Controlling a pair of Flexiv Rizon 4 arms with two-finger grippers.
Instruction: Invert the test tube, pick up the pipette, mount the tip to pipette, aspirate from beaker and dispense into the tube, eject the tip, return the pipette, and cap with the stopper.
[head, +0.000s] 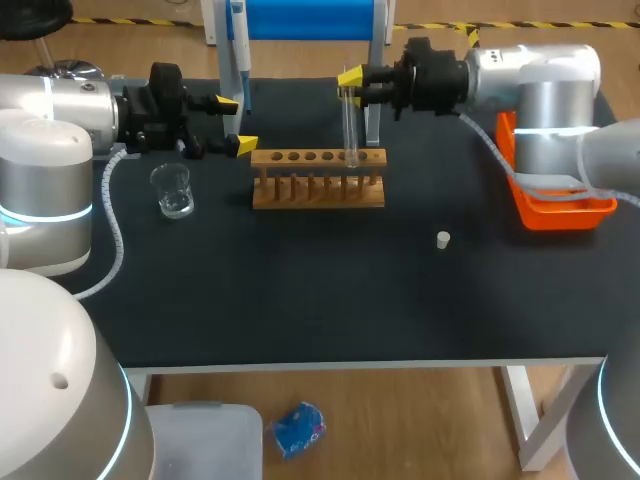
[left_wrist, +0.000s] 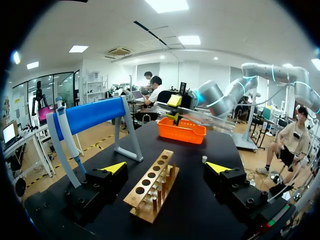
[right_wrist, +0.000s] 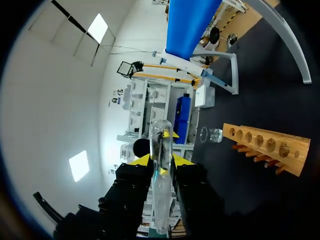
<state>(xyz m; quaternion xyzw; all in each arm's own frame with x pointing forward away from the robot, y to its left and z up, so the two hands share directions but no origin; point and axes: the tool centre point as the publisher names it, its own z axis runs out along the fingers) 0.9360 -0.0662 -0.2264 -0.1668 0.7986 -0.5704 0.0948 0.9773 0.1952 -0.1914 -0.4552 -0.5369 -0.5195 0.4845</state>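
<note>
Early on: grips tube (head: 349, 125) upright over rack (head: 318, 178) in clamped right jaws, with left jaws apart. Leaves pipette (head: 237, 50), beaker (head: 173, 190) transfer and stopper (head: 443, 238) all to do.

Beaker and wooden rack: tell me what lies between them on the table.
Nothing. In the head view the black table is bare between the beaker and the wooden rack. The left pincer hangs farther back, not in that gap.
</note>
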